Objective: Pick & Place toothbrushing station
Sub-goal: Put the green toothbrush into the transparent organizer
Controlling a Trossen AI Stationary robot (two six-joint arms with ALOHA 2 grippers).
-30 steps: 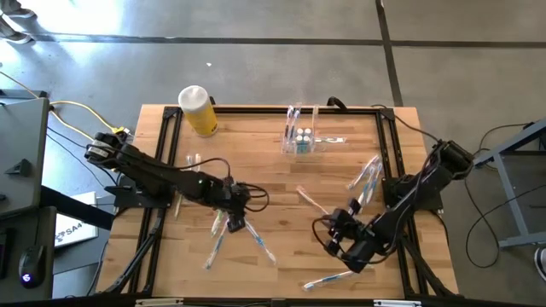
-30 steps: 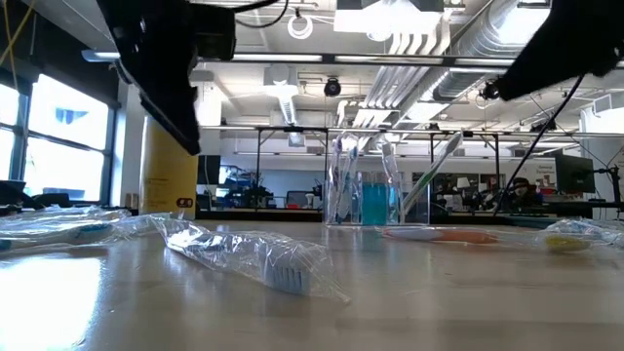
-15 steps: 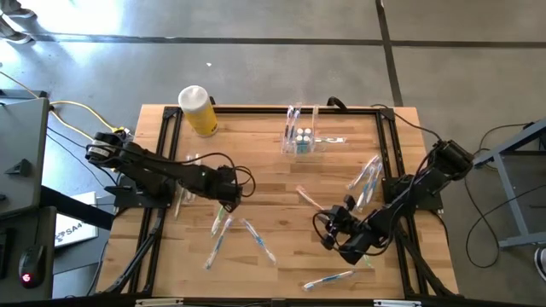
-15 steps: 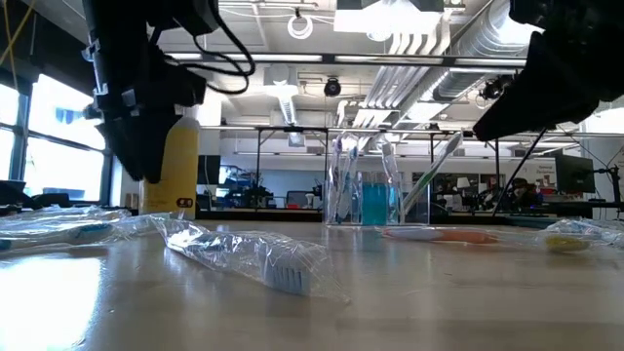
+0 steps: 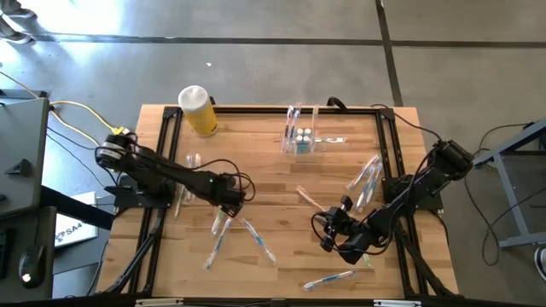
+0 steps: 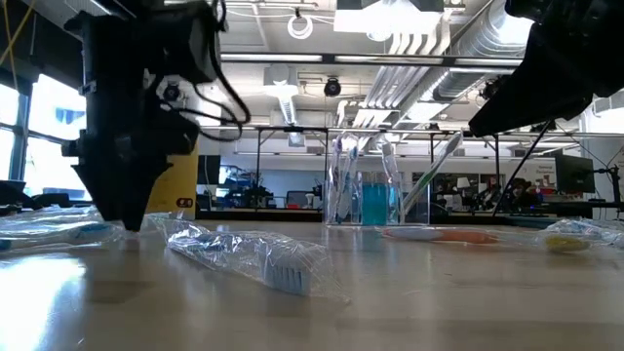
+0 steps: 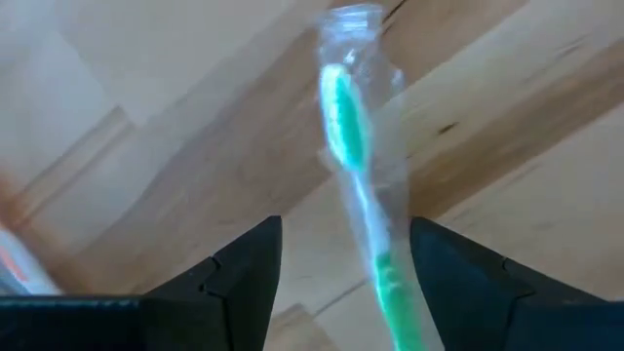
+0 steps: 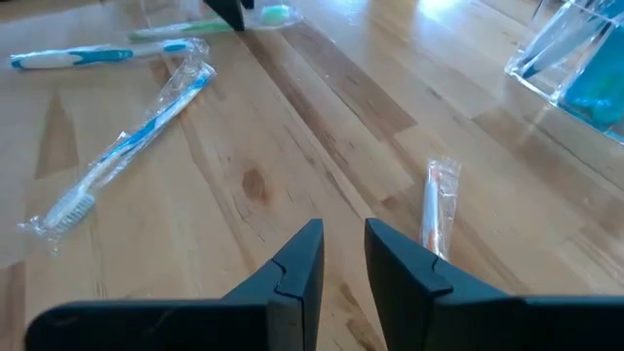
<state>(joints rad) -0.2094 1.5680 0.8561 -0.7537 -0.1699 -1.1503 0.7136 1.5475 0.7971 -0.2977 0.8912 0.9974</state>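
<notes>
My left gripper [image 5: 227, 201] points down over the left middle of the table, open, low above a green toothbrush [image 7: 343, 127] in a clear wrapper. Its fingers stand on either side of the brush's handle without touching it. More wrapped toothbrushes [image 5: 258, 240] lie flat nearby. A clear cup [image 5: 300, 138] with upright brushes and teal tubes stands at the far middle. My right gripper [image 8: 341, 255] hovers at the near right, a narrow gap between its fingers and nothing in it. It faces a pink toothbrush [image 8: 436, 210].
A yellow cylinder with a white top [image 5: 198, 111] stands at the far left corner. Further wrapped toothbrushes lie at the right edge [image 5: 365, 179] and near the front edge [image 5: 328, 279]. Bare wood shows in the table's middle [image 5: 281, 183].
My left gripper has come down close to the table and a little toward the far edge, rolling its wrist so the fingers straddle the green toothbrush. My right gripper has sunk slightly. No toothbrush has moved.
</notes>
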